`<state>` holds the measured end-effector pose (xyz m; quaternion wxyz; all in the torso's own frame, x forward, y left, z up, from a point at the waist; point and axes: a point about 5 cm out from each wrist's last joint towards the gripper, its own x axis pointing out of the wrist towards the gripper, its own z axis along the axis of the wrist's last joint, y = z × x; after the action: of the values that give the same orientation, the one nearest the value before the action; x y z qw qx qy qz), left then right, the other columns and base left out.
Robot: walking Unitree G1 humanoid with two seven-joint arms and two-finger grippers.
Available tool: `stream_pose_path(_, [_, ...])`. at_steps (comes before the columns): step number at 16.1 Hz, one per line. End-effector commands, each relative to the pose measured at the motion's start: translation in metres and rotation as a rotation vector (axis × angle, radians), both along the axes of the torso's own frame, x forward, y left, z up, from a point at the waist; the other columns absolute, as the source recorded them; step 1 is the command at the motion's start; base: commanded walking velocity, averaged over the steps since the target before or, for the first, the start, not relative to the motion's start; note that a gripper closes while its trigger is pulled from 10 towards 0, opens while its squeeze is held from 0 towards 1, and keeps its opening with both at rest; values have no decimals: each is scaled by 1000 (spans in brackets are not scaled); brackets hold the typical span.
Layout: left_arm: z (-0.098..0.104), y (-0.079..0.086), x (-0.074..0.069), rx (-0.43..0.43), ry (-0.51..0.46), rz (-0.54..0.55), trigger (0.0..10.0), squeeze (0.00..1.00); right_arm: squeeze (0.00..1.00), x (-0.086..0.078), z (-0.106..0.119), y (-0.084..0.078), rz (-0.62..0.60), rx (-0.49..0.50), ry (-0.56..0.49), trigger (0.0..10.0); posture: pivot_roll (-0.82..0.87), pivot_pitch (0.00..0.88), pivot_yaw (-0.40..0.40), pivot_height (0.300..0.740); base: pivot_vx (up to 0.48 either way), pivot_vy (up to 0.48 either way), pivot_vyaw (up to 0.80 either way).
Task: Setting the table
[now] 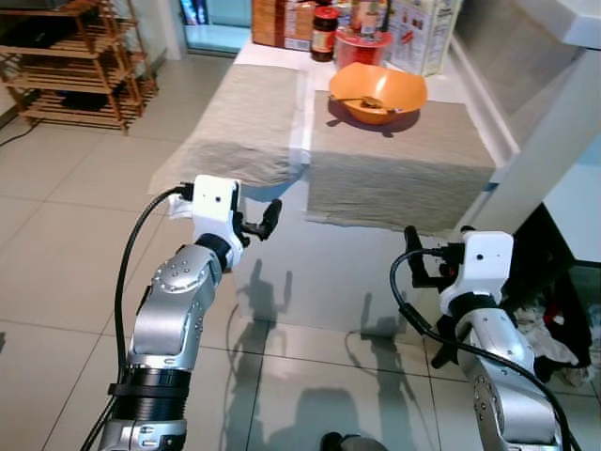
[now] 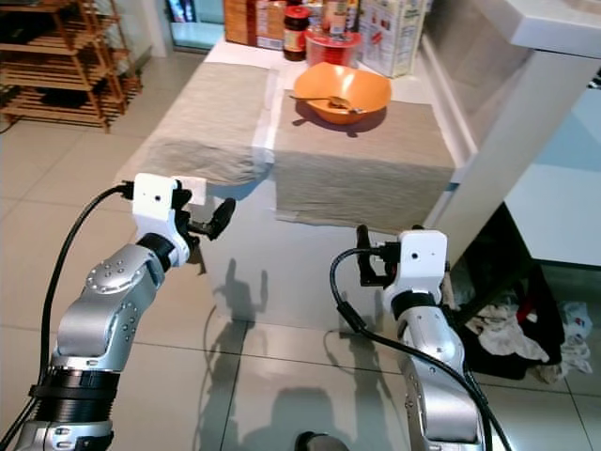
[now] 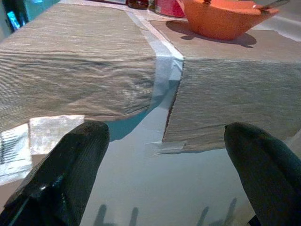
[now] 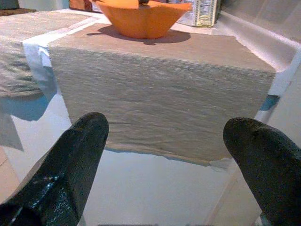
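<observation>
Nearest the camera, the left gripper (image 1: 255, 223) and right gripper (image 1: 420, 254) hover wide apart-fingered and empty before the white table (image 1: 282, 246). Both placemats (image 1: 399, 160) overhang its near edge, so a forward reach could snag and drag them. The orange bowl (image 1: 377, 92), holding a spoon (image 1: 374, 101), sits on the right placemat's far end.

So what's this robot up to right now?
It stands facing a white table laid with two grey placemats. An orange bowl with a spoon in it sits on the right placemat; the left placemat is bare. Jars and boxes stand at the far end. Both the left gripper and right gripper are open in front of the table, holding nothing.
</observation>
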<state>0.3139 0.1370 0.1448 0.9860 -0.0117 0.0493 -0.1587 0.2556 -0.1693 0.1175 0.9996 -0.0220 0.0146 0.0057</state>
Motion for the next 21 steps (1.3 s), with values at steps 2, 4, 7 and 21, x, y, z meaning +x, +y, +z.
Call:
stream_pose_path(2, [2, 0, 2, -6, -12, 1, 10000, 1000, 0, 3, 1, 1, 6, -5, -6, 10000, -34, 0, -32, 740, 0, -157, 0])
stream_pose_path(4, [3, -1, 3, 1, -19, -1, 10000, 1000, 0, 4, 1, 2, 8, -6, -10, 10000, -36, 0, -29, 740, 0, -480, 0])
stream_pose_path(7, [3, -2, 3, 3, -20, -5, 10000, 1000, 0, 4, 1, 2, 7, -8, -12, 10000, -38, 0, -26, 740, 0, -480, 0])
stream_pose_path(21, [10, -1, 8, -19, -35, 16, 10000, 0, 0, 4, -1, 5, 40, -50, -24, 10000, -36, 0, -22, 740, 198, -107, 0])
